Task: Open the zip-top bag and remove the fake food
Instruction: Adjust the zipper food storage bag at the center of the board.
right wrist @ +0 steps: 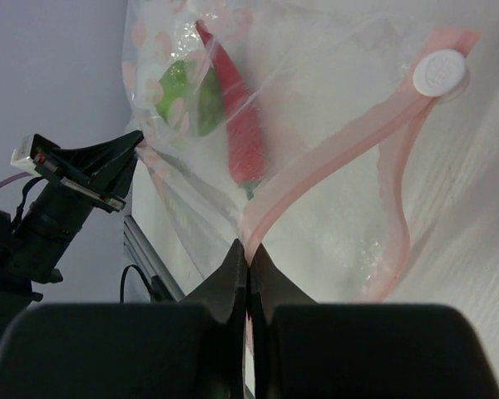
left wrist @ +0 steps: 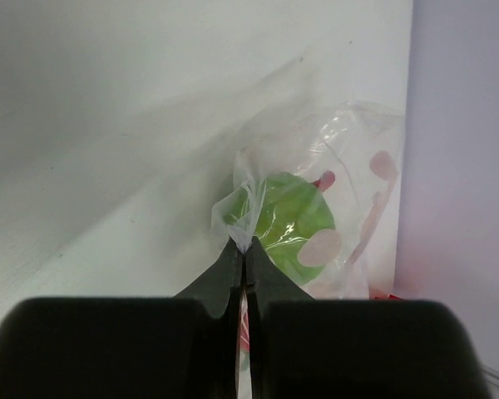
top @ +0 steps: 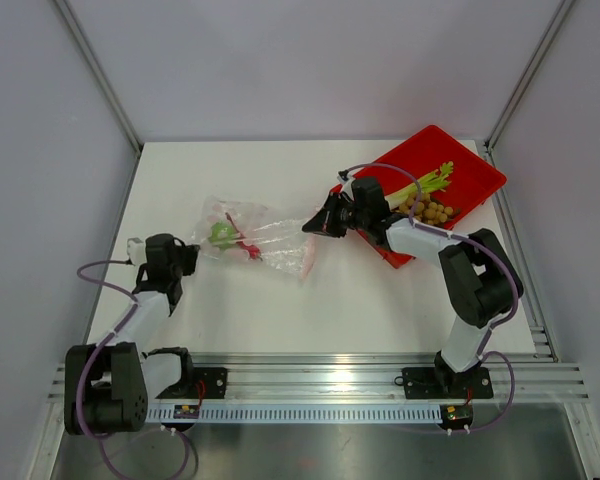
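The clear zip-top bag (top: 255, 238) is held stretched above the white table between my two grippers, its pink zip strip (right wrist: 341, 148) open at the right end. Inside it are a green round fruit (top: 222, 234) and a red chili (right wrist: 237, 125). My left gripper (top: 192, 250) is shut on the bag's closed left corner (left wrist: 246, 233), with the green fruit (left wrist: 291, 224) just beyond it. My right gripper (top: 310, 226) is shut on the zip strip's edge (right wrist: 251, 229). A green celery stalk (top: 432, 183) and small tan balls (top: 432, 211) lie in the red tray.
The red rectangular tray (top: 475, 170) sits at the back right of the table, under and behind my right arm. A white slider tab (right wrist: 439, 73) sits on the zip strip. The enclosure walls and metal posts border the table.
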Tool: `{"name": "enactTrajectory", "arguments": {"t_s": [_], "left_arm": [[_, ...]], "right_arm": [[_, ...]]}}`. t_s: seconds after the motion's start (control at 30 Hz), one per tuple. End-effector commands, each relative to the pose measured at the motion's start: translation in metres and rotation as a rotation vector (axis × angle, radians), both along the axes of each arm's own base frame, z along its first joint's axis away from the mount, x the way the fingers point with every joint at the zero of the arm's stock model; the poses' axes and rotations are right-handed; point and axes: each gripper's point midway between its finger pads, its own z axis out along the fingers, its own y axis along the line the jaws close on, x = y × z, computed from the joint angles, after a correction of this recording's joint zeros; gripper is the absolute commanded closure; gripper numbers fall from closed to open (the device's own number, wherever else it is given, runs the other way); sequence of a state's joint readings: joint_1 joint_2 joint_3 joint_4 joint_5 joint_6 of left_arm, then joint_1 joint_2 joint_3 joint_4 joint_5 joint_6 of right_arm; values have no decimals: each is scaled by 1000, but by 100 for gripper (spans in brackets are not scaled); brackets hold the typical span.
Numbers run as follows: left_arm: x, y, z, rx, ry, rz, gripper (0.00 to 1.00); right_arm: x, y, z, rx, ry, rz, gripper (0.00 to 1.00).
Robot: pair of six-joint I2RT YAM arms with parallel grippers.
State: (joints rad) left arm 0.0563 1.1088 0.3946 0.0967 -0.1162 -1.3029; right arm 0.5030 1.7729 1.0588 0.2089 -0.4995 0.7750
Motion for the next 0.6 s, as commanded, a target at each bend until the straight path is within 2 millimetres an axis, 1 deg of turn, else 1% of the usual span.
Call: {"name": "enactTrajectory", "arguments": {"t_s": [0.0,0.03,0.07,0.17,0.2,0.27,0.3,0.33,0.37,0.4,0.43,0.5,0.53,0.57], "left_arm": [[-4,30,17,113,-59,108,100],[-5,31,20,121,-67,109,100],[-6,29,27,125,-90,104,100],[-8,25,36,125,-109,96,100],[-9,25,44,126,-132,97,100],[-11,21,51,119,-147,87,100],[-12,20,62,120,-181,85,100],[-14,20,66,123,-190,86,100],[-15,18,71,129,-205,83,100],[-17,19,83,136,-243,89,100],[-21,21,83,148,-238,102,100],[-24,24,88,161,-249,117,100],[-26,26,90,168,-260,129,100],[-26,26,89,168,-258,133,100]], "right_arm": [[28,-14,2,-34,-15,-89,98],[28,-13,-4,-41,-1,-87,98],[30,-12,-5,-42,5,-87,98],[30,-11,-15,-59,33,-89,98],[30,-11,-18,-69,37,-90,98],[30,-9,-24,-108,44,-102,98],[31,-8,-24,-124,33,-100,98],[30,-6,-28,-140,35,-97,98],[31,-4,-26,-151,30,-101,98],[28,1,-28,-159,29,-87,98],[30,2,-27,-164,21,-91,98],[27,5,-31,-188,20,-80,98],[28,6,-30,-193,18,-79,96],[28,8,-30,-193,15,-77,96]]}}
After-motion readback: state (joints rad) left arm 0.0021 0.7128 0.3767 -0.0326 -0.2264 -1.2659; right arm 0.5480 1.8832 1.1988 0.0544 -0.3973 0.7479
